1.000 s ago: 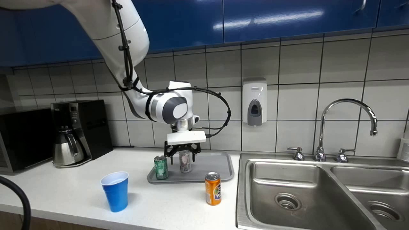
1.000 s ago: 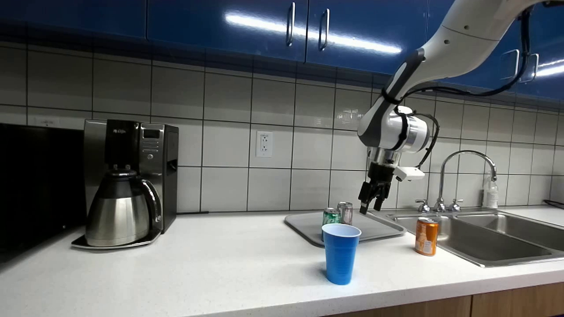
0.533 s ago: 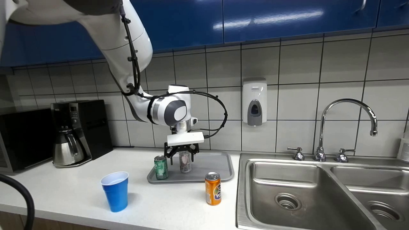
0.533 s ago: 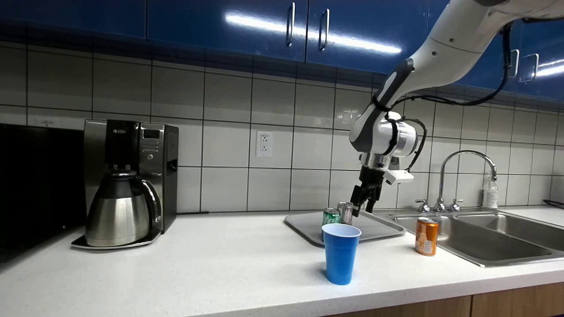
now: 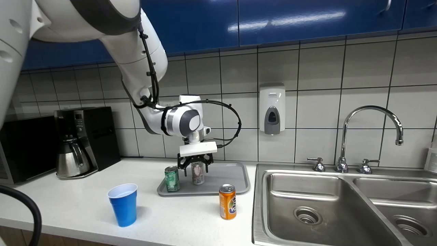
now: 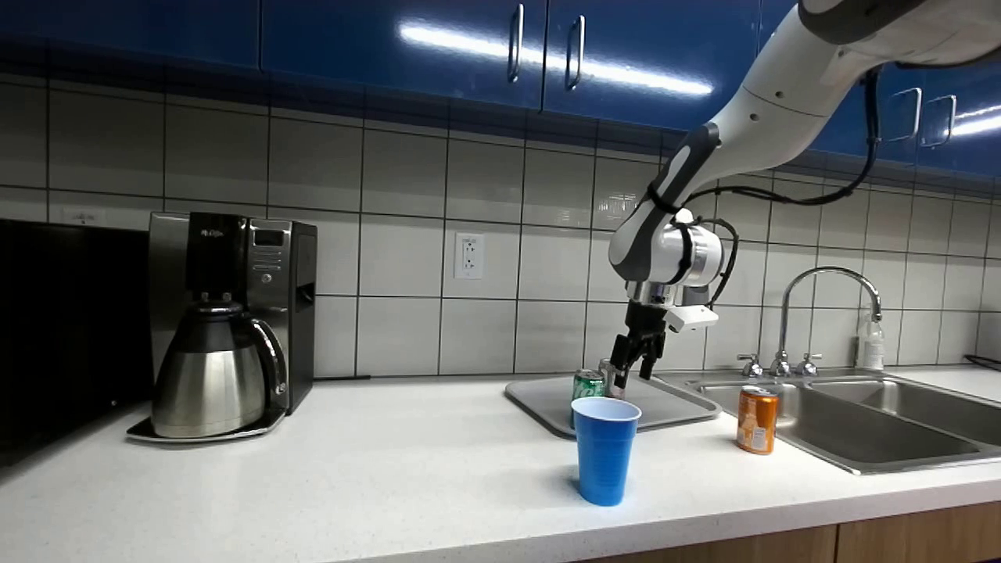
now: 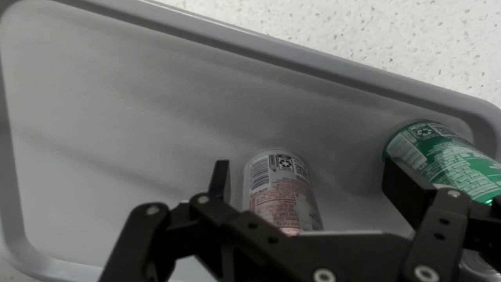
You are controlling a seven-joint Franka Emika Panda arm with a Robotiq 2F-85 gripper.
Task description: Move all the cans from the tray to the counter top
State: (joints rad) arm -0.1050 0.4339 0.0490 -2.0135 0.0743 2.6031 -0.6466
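The hand (image 5: pixel 196 173) is spread wide and holds nothing, and the silver-grey can (image 7: pixel 282 192), standing upright on the tray (image 7: pixel 129 113), appears between its fingers (image 7: pixel 220 182) in the wrist view, nearer to one of them, so centring seems needed.

Bent arm (image 6: pixel 770 117), gripper (image 5: pixel 196 172) downward, fingers (image 7: pixel 407 192) apart

- In an exterior view I'm watched from the sink (image 5: pixel 334 205) side of the tray (image 5: pixel 228 174), well back, facing the tiled wall (image 5: pixel 317 109).
- In an exterior view I'm watched from the tray's coffee maker (image 6: pixel 274 297) side, also facing the tiled wall.
- My wrist view looks down onto the tray, close above.
- Both exterior views share tray, sink, coffee maker.
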